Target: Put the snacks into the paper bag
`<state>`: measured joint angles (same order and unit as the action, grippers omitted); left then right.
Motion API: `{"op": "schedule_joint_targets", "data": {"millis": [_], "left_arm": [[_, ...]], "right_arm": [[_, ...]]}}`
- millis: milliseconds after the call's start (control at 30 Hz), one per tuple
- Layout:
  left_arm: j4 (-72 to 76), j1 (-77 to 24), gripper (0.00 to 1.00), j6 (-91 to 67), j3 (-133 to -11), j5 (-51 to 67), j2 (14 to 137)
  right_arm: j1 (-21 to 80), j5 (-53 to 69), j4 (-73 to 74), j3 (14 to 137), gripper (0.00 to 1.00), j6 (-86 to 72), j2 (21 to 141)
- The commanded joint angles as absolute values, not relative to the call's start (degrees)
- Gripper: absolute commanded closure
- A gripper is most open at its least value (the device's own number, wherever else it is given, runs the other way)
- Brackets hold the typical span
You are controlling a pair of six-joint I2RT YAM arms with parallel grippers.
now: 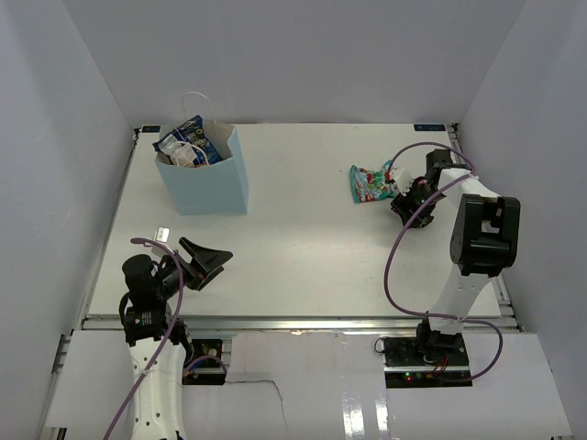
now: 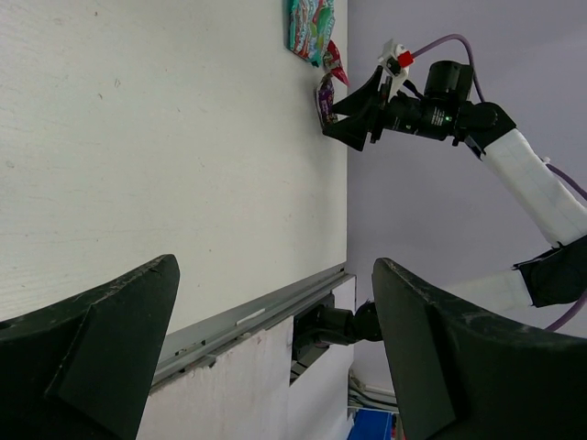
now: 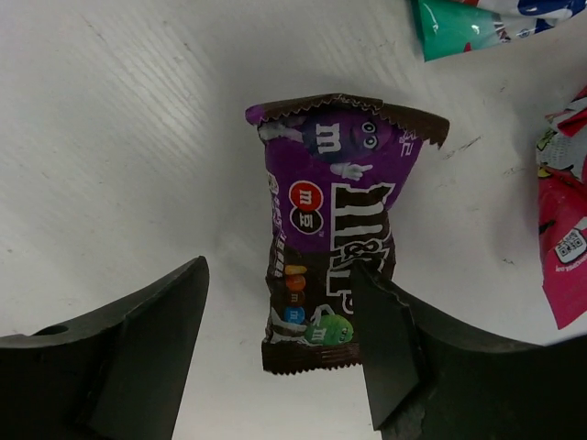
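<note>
While the right arm [image 1: 477,238] reached forward along the table's right edge with its wrist bent down and inward, the right gripper [image 3: 280,316] hung over the small dark purple candy pack [image 3: 330,266]. Its dark fingers [image 3: 138,339] were spread apart with the pack lying flat on the table [image 1: 303,238] between them. The left finger stood clear of the wrapper, while the right one overlapped the pack's lower right edge; whether it pressed on it could not be told. Nothing was pinched.

Just beyond the pack lay the teal-red candy bag [image 1: 371,181], its teal corner at the top of the wrist view. A crinkled red part showed at the right edge of that view.

The left arm [image 1: 147,302] sat folded low over its base at the near left corner, its wrist turned toward the right. The left gripper [image 2: 275,339] was opened wide and held nothing, with the table's metal edge rail and the panel beyond it in view between its fingers.

Well apart from both grippers, the paper bag [image 1: 215,183] stood upright at the far left of the table, a white handle [image 1: 194,96] rising behind it. The blue-white bag [image 1: 193,139] stuck out of its mouth among other packets too crowded to tell apart.
</note>
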<state>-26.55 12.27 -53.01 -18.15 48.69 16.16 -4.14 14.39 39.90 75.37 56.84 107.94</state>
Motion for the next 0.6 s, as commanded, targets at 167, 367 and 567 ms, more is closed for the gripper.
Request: {"op": "schedule_joint_targets", "data": {"millis": [167, 367, 567], "left_arm": [[-26.46, 12.39, 0.04, -52.73, -17.75, 49.39, 15.64], [-26.46, 12.39, 0.04, -52.65, -17.40, 49.31, 15.91], [-26.46, 12.48, 0.04, -52.03, -17.75, 49.48, 17.05]], "right_arm": [[-4.48, 12.21, 36.30, 77.00, 0.33, 59.68, 109.25], [-4.83, 14.85, 34.81, 76.72, 0.34, 59.16, 104.50], [-5.01, 14.15, 34.72, 79.71, 0.34, 56.78, 109.06]]}}
